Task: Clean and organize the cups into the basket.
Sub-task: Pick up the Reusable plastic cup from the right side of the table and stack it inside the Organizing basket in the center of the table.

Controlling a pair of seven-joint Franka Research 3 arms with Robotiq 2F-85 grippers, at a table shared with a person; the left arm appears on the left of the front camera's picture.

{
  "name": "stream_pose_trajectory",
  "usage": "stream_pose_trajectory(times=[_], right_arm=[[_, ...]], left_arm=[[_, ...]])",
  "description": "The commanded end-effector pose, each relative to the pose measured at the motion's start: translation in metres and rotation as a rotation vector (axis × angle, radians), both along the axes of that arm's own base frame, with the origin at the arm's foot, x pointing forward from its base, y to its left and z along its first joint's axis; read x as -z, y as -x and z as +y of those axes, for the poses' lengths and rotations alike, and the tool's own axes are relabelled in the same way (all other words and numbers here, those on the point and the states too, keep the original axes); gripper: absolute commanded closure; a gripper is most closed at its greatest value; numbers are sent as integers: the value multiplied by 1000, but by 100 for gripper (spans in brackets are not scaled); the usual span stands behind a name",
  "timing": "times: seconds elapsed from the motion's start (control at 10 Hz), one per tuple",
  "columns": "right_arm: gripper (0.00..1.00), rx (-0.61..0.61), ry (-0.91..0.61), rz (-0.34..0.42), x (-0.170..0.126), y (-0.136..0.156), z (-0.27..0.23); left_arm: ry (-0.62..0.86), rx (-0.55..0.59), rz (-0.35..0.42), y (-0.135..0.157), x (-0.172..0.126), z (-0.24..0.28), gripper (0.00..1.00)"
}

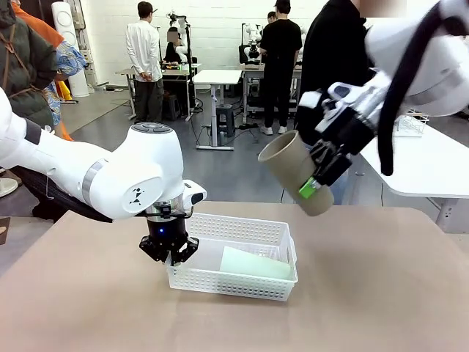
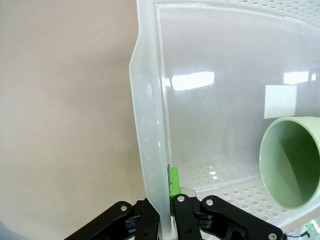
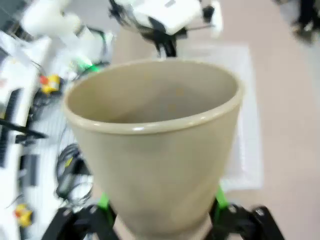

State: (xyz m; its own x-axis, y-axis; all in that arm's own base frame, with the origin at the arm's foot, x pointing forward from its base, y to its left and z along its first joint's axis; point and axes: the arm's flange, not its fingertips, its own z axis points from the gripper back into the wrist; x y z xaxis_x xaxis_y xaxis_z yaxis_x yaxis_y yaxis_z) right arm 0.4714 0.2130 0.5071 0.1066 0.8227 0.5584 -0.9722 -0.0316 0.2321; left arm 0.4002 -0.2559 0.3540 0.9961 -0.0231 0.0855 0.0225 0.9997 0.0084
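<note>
The left fingers (image 1: 178, 254) are clamped together on the left end wall of the basket (image 1: 242, 229), a shallow white plastic rectangle with fine lattice sides. Inside the basket a matte mint-green cup (image 1: 253, 264) lies on its side. Above and to the right of the basket, clear of it, the right fingers (image 1: 308, 188) grip a tan cup (image 1: 292, 170). It is a tapered tumbler held near its base, tilted, with its open mouth facing up and left. The basket sits on a smooth beige surface (image 1: 381, 293). Beyond the basket a person in black (image 1: 333, 51) stands at the far edge. Behind are a grey floor (image 1: 242, 172), white desks (image 1: 216, 75) and other people standing.

In the left wrist view, a green pad shows against the inside of the translucent basket wall, which is pinched between the black fingers. The mint-green cup's round rim lies deeper in the basket, over its smooth floor.

In the right wrist view, the tan cup's wide mouth faces the camera, with a green pad on either side of its base. The picture is blurred, and the basket shows as a pale patch behind the cup.
</note>
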Motion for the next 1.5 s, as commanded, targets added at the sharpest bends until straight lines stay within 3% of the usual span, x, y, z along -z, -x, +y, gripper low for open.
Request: stream_pose_trajectory(times=[0.0,0.4,1.2,1.4], right_arm=[[18,-8,134,60,-2,-26,23],[18,-22,322,62,27,-36,68],[18,-35,294,51,38,-30,67],[18,59,387,24,49,-30,81]], left_arm=[[0,-3,-11,1,-1,0,100],[0,-3,-11,1,-1,0,100],[0,-3,-11,1,-1,0,100],[0,-3,-11,1,-1,0,100]])
